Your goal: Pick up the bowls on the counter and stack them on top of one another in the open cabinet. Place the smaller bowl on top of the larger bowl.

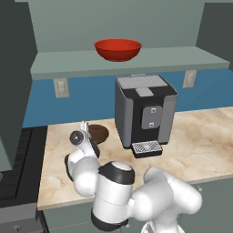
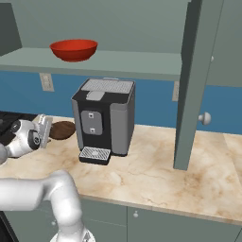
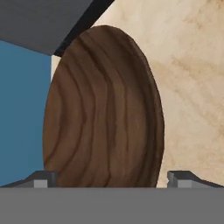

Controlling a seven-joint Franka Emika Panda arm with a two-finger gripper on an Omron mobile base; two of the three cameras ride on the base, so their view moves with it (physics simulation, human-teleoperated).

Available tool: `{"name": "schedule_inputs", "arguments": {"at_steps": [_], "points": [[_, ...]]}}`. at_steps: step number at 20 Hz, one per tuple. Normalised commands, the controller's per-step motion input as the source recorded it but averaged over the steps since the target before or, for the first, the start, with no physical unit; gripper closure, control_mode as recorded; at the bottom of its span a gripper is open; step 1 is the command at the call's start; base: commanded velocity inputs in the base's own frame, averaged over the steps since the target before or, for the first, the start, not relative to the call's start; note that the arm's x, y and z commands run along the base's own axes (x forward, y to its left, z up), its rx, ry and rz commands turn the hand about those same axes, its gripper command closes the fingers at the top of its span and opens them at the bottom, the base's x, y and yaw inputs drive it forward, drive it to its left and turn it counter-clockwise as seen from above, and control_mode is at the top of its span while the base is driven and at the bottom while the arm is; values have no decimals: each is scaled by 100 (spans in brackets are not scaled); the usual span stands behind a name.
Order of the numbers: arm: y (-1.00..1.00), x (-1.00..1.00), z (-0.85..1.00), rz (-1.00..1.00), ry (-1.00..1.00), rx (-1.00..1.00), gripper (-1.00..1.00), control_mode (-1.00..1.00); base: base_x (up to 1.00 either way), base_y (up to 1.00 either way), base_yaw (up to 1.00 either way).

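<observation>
Beige marble-veined counter [image 1: 200, 145] running left to right, blue wall behind it, grey-green open cabinet [image 1: 68, 61] above with its long shelf board. From the right base view alone: an open grey-green cabinet door hanging above the counter well right of the machine, a round knob beside it. From both base views: a dark stove edge [image 1: 20, 159] at the counter's left end. Dark grey coffee machine [image 1: 144, 113] standing mid-counter, drip tray at its foot. Larger bowl [image 1: 118, 49], glossy red, upright on the cabinet shelf, above and a little left of the machine. Smaller bowl [image 1: 99, 133], dark brown, resting on the counter just left of the machine, near the back wall. Gripper [image 1: 84, 129] low at the near-left rim of that bowl, partly covering it in both base views. Close up in the hand view: wood-grain streaks of the bowl between the two fingertips [image 3: 41, 178], tips spread wide to either side, nothing clamped, contact with the rim impossible to tell.
</observation>
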Motion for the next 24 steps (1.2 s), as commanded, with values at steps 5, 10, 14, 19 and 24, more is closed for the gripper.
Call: {"name": "schedule_inputs", "arguments": {"at_steps": [5,10,14,19,24], "points": [[23,29,-27,-7,0,5,-100,-100,0,0,0],[20,28,-28,-7,0,5,-100,-100,0,0,0],[16,23,-35,-6,0,5,-100,-100,0,0,0],[1,2,-46,-4,2,5,-100,-100,0,0,0],[-18,-18,-49,-8,1,6,-100,-100,0,0,0]]}}
